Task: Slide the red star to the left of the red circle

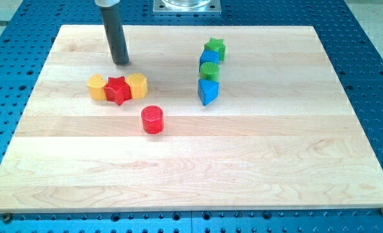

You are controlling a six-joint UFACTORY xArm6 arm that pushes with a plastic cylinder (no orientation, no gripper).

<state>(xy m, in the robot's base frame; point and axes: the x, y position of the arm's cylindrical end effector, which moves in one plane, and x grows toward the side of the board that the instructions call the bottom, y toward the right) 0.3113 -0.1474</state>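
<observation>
Single high front view, whole wooden board

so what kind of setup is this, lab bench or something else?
Likely a robotics lab bench: a wooden board sits on a blue perforated table, with small coloured blocks like the red star, and my tip just above it.

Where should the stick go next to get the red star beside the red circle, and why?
Probably my tip should come straight down the view onto the red star. The tip sits just above it, and the star is wedged between two yellow blocks, with the red circle lower right.
</observation>
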